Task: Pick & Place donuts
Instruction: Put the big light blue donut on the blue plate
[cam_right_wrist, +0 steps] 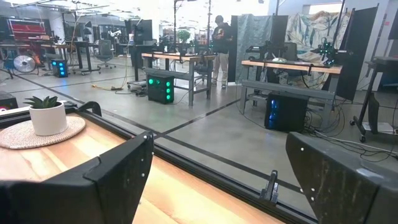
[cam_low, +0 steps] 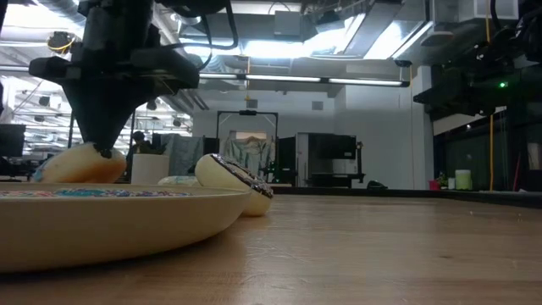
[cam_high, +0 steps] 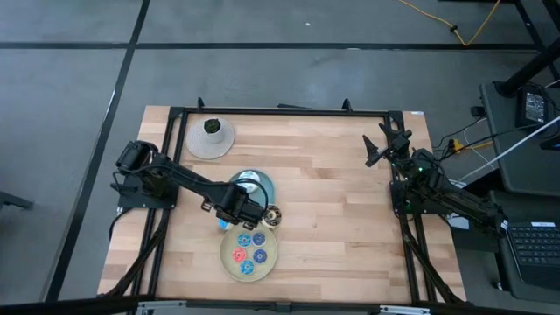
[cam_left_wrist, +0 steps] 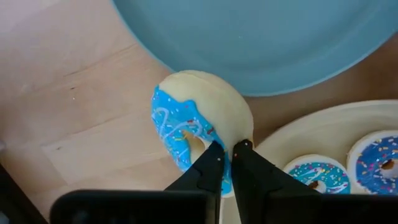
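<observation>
We see the left gripper point(cam_left_wrist: 226, 152) clamped on the blue-iced donut's point(cam_left_wrist: 193, 127) rim, between the blue plate point(cam_left_wrist: 261, 43) and the beige plate point(cam_left_wrist: 323, 134), apparently to move it.

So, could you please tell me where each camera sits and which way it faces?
High: overhead, facing straight down; both arms, beige plate.
Low: table height, facing level across; left gripper above the same plate.
Left wrist: looks past its fingers pinching the blue-iced donut.
Right wrist: faces the room, potted plant; right gripper open.
</observation>
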You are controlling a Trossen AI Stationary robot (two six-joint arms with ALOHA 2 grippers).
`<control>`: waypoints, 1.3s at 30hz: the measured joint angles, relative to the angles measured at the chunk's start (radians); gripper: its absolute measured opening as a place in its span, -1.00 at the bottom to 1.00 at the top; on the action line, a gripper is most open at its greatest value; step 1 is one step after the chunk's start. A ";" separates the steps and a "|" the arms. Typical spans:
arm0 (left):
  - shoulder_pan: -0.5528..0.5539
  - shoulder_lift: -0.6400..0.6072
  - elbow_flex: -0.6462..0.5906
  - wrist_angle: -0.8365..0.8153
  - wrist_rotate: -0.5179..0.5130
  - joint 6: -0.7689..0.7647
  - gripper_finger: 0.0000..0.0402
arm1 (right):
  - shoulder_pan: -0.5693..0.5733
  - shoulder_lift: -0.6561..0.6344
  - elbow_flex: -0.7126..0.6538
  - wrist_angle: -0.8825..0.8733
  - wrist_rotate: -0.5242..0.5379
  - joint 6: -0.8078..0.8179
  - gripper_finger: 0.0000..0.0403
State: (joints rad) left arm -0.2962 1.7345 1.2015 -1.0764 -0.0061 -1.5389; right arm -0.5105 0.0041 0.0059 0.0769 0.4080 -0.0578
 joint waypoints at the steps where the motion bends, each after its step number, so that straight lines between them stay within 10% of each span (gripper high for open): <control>1: 0.000 0.000 0.000 -0.002 0.001 0.009 -0.89 | 0.000 0.000 0.000 0.000 0.000 0.000 0.81; 39: -0.064 -0.008 0.206 -0.422 0.021 0.440 -0.89 | 0.000 0.000 0.000 0.000 0.000 0.000 0.81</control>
State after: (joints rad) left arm -0.3603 1.7264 1.4074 -1.4986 0.0147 -1.0992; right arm -0.5104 0.0044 0.0061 0.0769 0.4078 -0.0578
